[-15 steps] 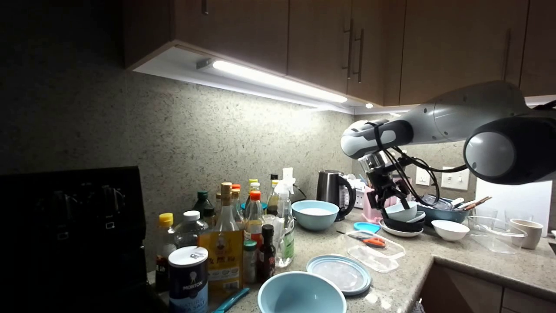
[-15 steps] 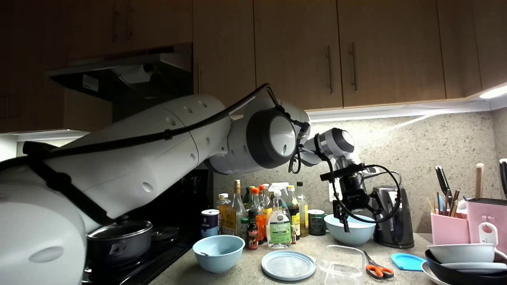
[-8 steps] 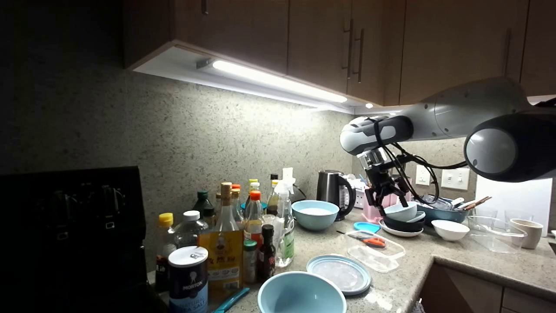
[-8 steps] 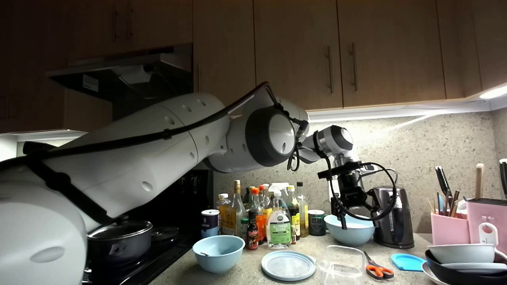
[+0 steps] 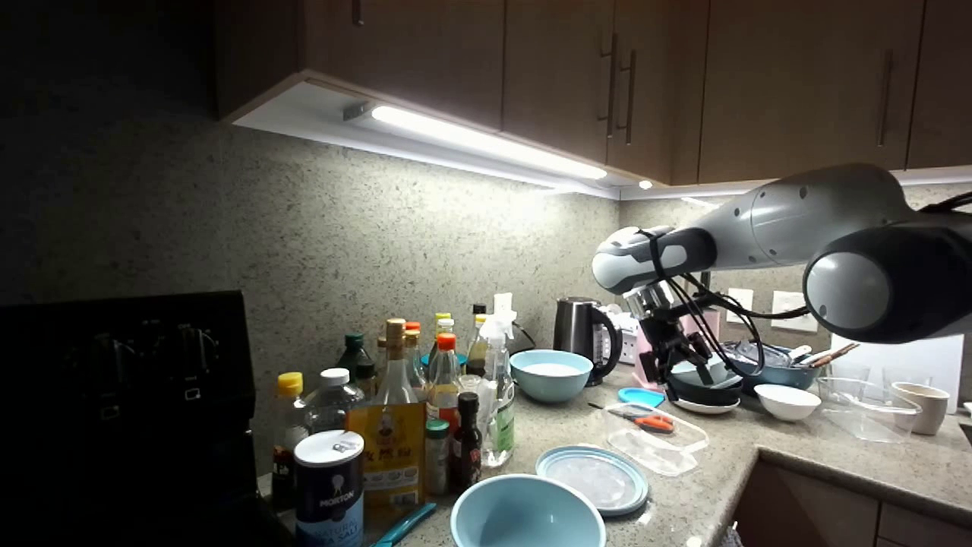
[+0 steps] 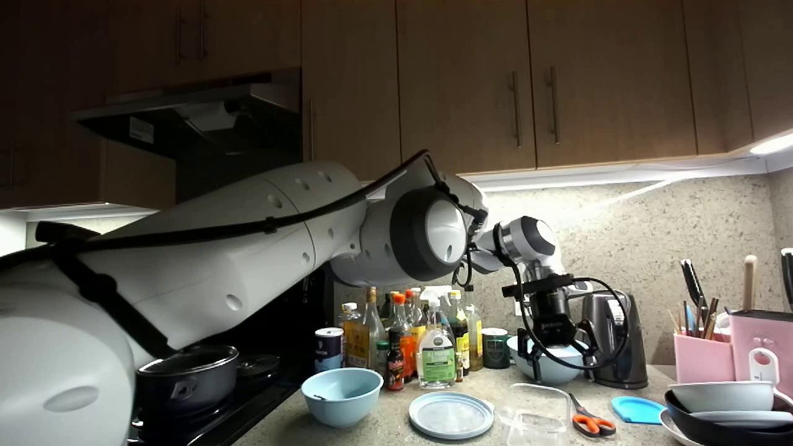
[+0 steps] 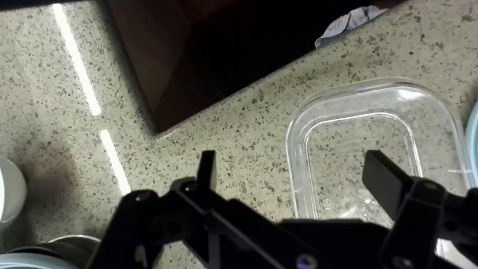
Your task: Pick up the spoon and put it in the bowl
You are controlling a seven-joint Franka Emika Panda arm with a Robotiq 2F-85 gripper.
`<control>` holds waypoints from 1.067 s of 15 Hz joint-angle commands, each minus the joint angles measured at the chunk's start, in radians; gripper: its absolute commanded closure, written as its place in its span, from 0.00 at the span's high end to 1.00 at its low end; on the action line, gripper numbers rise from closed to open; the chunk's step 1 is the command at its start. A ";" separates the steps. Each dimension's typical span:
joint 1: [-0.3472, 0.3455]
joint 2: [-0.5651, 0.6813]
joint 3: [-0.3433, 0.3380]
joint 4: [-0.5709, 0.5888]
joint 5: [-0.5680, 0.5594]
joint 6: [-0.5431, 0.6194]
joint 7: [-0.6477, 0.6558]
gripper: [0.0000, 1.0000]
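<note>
The wide teal-blue bowl (image 6: 344, 414) is standing on the tabletop (image 6: 391, 432), at left in an exterior view; no spoon is showing clearly. The gripper (image 7: 291, 164), jaws standing apart and grasping nothing, is probably seeking it; it should be centring over the spoon before descending, staying off the clear plastic container (image 7: 358, 102). In both exterior views the gripper is hanging lower than half a second ago.

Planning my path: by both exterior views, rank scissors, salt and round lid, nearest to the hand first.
1. Scissors: on the counter, lower than the hand.
2. Round lid: flat, between scissors and salt.
3. Salt: beside the bottles.
</note>
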 commanded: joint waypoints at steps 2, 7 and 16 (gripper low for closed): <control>-0.034 0.127 0.008 0.134 0.014 -0.081 -0.134 1.00; -0.059 0.210 0.002 0.240 0.015 -0.176 -0.173 0.80; -0.054 0.280 -0.007 0.355 0.006 -0.198 -0.223 0.44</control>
